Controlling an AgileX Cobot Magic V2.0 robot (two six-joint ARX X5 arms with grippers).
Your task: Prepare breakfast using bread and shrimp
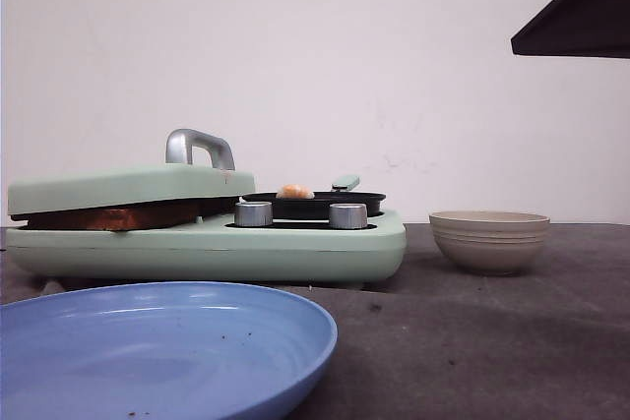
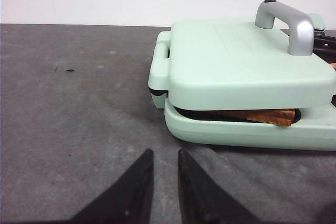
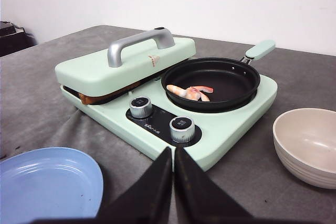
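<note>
Both grippers held nothing; left gripper [image 2: 164, 182] stood slightly parted, right gripper [image 3: 173, 179] nearly closed; bread [image 2: 265, 115] peeked from under the press lid [image 2: 236, 61] edge; shrimp [image 3: 190, 92] lay in the pan [image 3: 231, 80]; bowl [image 1: 489, 240] at 3 o'clock; plate [image 1: 246, 327] at 6; bare cloth [image 2: 79, 129] lay around the left gripper.

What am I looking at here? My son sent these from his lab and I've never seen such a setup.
It is a two-armed robot making breakfast. One camera looks forward over the table; two sit on the wrists, where the dark prongs are the left gripper and right gripper, both empty. The green cooker presses bread under its lid, and a shrimp lies in its black pan. A blue plate and beige bowl stand nearby.
</note>
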